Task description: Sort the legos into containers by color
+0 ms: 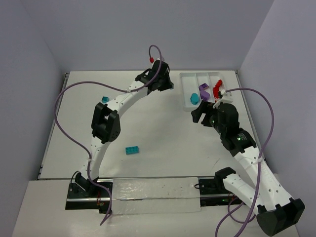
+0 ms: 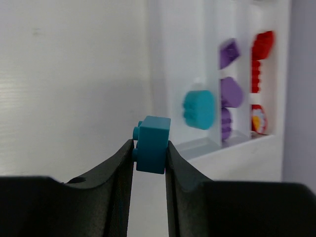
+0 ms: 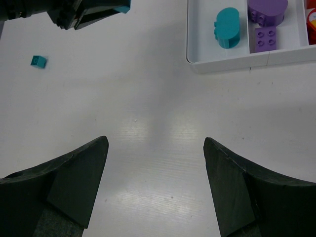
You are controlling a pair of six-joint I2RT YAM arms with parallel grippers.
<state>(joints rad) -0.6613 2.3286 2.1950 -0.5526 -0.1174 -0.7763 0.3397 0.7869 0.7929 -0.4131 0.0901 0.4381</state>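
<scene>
My left gripper (image 2: 149, 145) is shut on a small teal lego brick (image 2: 153, 143), held above the table just left of the white tray (image 2: 212, 145). From above, the left gripper (image 1: 167, 84) hangs beside the tray's left wall (image 1: 185, 96). The left compartment holds a teal rounded piece (image 2: 199, 109), the middle one purple pieces (image 2: 231, 92), the right one red pieces (image 2: 261, 44). My right gripper (image 3: 155, 145) stands open over bare table, nothing between its fingers, in front of the tray (image 3: 232, 61).
A long teal brick (image 1: 132, 150) lies on the table near the left arm's elbow. A small teal brick (image 1: 104, 99) sits at the far left, also visible in the right wrist view (image 3: 38, 61). Purple cables loop over both arms.
</scene>
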